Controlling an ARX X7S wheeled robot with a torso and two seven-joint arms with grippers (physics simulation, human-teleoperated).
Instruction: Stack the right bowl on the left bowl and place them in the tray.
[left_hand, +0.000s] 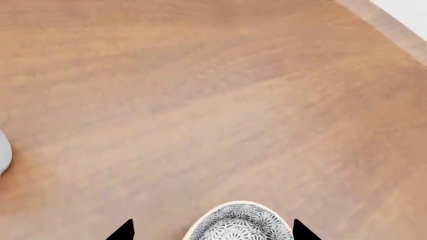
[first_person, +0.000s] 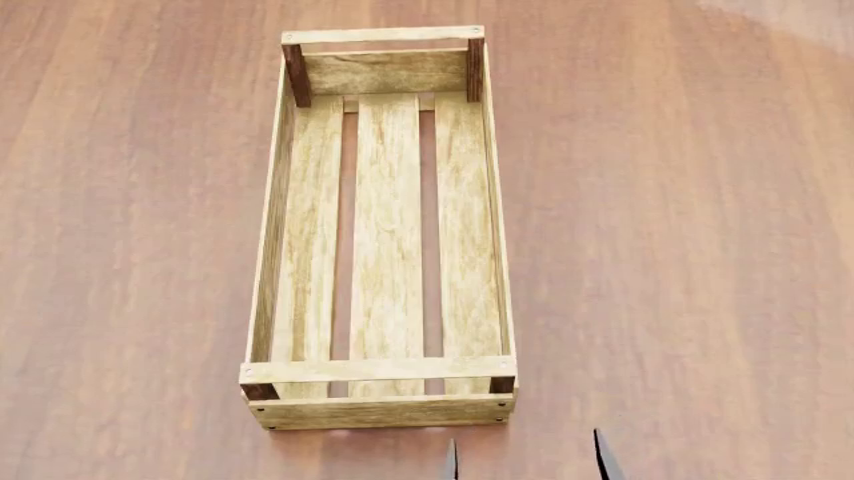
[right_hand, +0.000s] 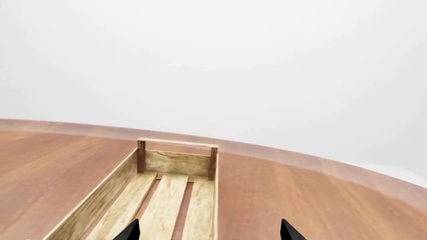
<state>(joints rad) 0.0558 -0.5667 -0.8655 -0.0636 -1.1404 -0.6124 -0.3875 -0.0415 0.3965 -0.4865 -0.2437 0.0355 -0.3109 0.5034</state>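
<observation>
The right pincer (first_person: 529, 458) is spread wide, just short of the tray's (first_person: 382, 410) near end on the bench (first_person: 694, 250). A patterned bowl (left_hand: 239, 224) is framed between the left pincer's (left_hand: 212, 231) parted tips.

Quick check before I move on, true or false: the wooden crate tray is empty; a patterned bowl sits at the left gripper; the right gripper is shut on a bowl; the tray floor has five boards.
1. The long light-wood slatted tray holds nothing: true.
2. A grey-patterned, pale-rimmed bowl lies between the left gripper fingertips: true.
3. The right gripper is shut on a bowl: false; its fingertips stand apart, nothing between them.
4. The tray floor has five boards: false; three.
</observation>
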